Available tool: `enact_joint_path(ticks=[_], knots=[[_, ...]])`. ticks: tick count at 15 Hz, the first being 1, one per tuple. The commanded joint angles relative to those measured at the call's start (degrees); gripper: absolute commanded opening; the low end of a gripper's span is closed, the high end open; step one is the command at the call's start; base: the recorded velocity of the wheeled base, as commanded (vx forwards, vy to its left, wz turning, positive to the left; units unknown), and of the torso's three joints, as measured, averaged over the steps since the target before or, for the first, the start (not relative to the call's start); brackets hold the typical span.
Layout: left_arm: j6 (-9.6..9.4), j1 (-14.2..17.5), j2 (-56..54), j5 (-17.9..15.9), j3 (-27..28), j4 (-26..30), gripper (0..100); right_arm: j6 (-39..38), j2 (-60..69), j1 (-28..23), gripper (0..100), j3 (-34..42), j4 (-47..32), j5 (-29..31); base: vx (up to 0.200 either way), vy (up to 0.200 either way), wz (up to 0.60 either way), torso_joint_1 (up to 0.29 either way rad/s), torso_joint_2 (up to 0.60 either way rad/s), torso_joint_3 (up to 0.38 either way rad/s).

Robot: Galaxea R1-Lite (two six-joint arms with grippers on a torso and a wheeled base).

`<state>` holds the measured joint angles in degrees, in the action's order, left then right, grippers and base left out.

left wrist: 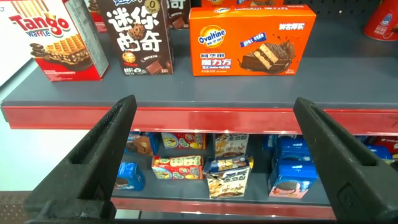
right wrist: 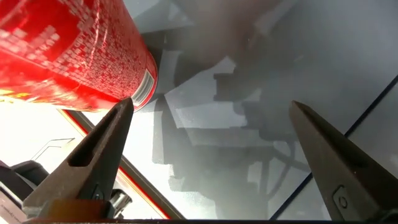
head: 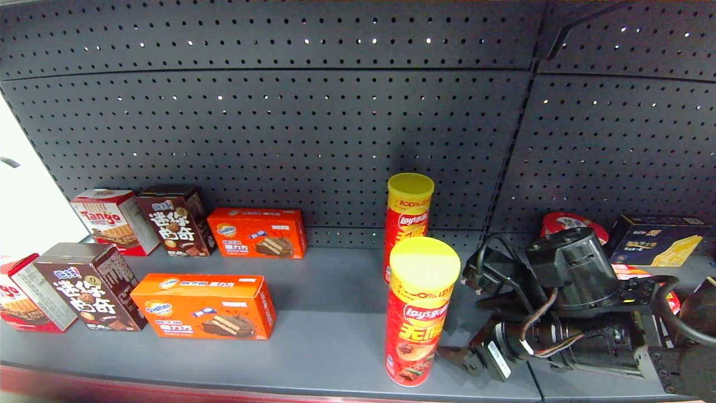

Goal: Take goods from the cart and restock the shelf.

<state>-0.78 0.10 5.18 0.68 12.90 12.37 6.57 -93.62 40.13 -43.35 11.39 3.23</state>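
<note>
Two chip cans with yellow lids stood upright on the shelf [head: 335, 313]. The front can [head: 420, 313] was near the front edge, and the back can [head: 408, 218] was just behind it, closer to the pegboard wall [head: 279, 140]. To their left sat six boxes in two rows of three (each sort twice): orange boxes [head: 204, 306] [head: 257, 232], dark brown boxes [head: 89, 285] [head: 176, 220] and red-and-white wafer boxes [head: 114, 220] [head: 22, 296]. At the back on the right were one red round pack [head: 570, 223] and one dark blue box [head: 657, 240], both partly hidden by the right arm.

The right gripper [right wrist: 211, 104] lay low over the shelf just right of the front can, its fingers spread apart and holding nothing. The can's base sat just beside one finger [right wrist: 102, 152], outside the gap; whether they touched could not be told. The left gripper [left wrist: 214, 102] was also spread wide and empty, held out in front of the red front lip [left wrist: 199, 118], facing the front row of boxes.

A bare stretch of shelf lay between the orange boxes and the cans. The surface was flat dark grey and the back wall was perforated. A lower shelf [left wrist: 205, 202] beneath carried small packets.
</note>
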Motion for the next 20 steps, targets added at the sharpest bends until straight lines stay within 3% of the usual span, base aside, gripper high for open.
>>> enact_joint_path(ticks=[1,15,18,20], knots=[[-0.01,0.0,0.1,0.0,0.0,0.0,100,0.0,-0.1,0.0,100,0.0,0.0,0.0,0.000,0.000,0.00,0.000,0.00,0.000],[-0.01,-0.1,0.0,-0.1,-0.7,0.0,100,0.0,-0.9,0.4,100,-0.4,0.0,0.0,0.000,0.000,0.00,0.000,0.00,0.000],[-0.01,-0.1,0.0,-0.1,-0.8,0.0,100,-1.3,2.7,0.0,100,-0.2,0.0,0.4,0.000,0.000,0.00,0.000,0.00,0.000],[-0.01,-0.3,0.0,-0.9,-0.7,-0.2,100,-4.0,8.2,-0.1,100,-1.2,0.0,3.8,0.000,0.000,0.00,0.000,0.00,0.000]])
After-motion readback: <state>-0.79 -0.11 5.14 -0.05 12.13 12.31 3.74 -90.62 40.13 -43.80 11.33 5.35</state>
